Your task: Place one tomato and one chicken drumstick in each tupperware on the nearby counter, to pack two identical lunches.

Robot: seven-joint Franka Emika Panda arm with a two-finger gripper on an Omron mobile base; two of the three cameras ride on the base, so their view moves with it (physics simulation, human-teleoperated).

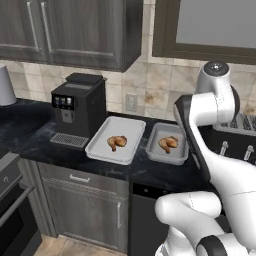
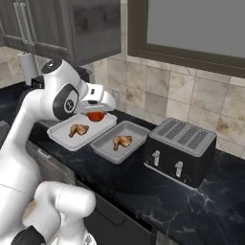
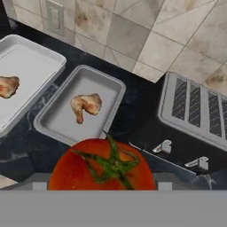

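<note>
Tomato (image 3: 102,165) clamped in the gripper (image 2: 97,116), up over the counter (image 2: 143,182) left of the black toaster (image 2: 182,150), probably slick, soft, easily bruised, so best squeezed gently around the middle.

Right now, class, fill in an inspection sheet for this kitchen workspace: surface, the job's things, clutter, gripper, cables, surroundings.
Surface: black marbled counter, over grey cabinet fronts.
Job's things: two tupperware trays side by side, left tupperware and right tupperware; a chicken drumstick lies in the left, a second drumstick in the right. One tomato is held above the counter; neither tray holds a tomato.
Clutter: coffee machine left of the trays, toaster to their right.
Gripper: gripper shut on the tomato, over the trays.
Cables: nothing seen.
Surroundings: tiled wall, wall outlet, upper cabinets, window.
</note>
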